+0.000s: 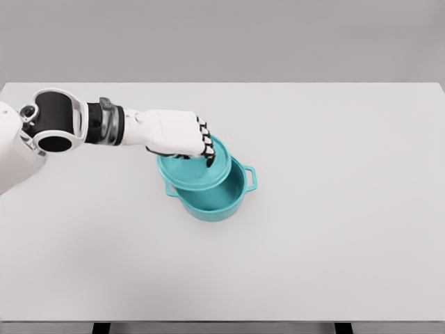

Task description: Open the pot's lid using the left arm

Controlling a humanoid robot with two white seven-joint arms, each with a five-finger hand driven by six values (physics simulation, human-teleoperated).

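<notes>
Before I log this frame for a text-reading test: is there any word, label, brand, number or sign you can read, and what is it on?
None: no readable text shows anywhere in the head view.
Teal pot: plain, no label or brand.
Teal lid, held by the left hand: plain, no marking.
White table: bare of any print or sign.
Left arm: black and white parts, no lettering that can be made out.

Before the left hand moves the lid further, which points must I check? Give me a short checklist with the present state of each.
1. Left hand grasps the teal lid: ok.
2. Lid is off the teal pot, shifted to its upper left: ok.
3. Pot upright on the white table: ok.
4. Firmness of the grasp: cannot tell, fingers partly hidden.
5. Right arm out of the way: ok, not in view.
</notes>
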